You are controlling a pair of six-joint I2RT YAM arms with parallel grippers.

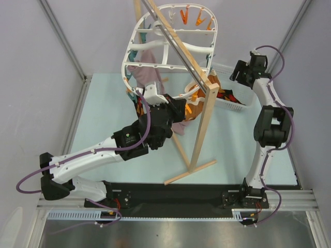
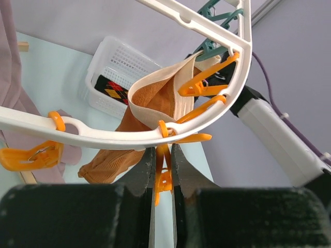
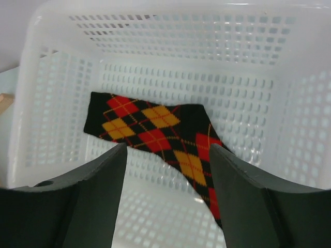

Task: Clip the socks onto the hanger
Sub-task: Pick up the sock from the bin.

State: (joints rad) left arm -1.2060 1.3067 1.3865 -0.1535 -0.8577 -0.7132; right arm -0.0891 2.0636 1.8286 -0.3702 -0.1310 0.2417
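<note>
Where the right wrist view looks straight down, the black, red and orange-yellow diamond-check socks (image 3: 155, 129) lie flat on the floor of a white perforated plastic basket (image 3: 258, 67). I cannot tell whether they are one sock or a stacked pair. The top view shows only a sliver of them, in the basket toward the far right corner of the pale teal counter (image 1: 62, 129).

The right pincer (image 3: 168, 150) hangs over the socks with its fingers spread wide, holding nothing. That arm rises from the near edge, bends at the elbow and tips its wrist down into the basket.

The large white plastic oval hanger (image 2: 103, 135) hangs over the middle of the counter from a metal rod (image 1: 170, 39) on a wooden stand (image 1: 204, 124).

The left wrist view shows the left pincer (image 2: 163, 150), its fingers nearly pressed together and pinching a small orange plastic clip (image 2: 163, 175) under the hanger's rim. A ribbed orange garment (image 2: 150, 103) is clipped just behind, and a mauve-pink cloth (image 2: 10, 62) hangs at the left. The left arm reaches high from the near left corner, wrist turned upward.
</note>
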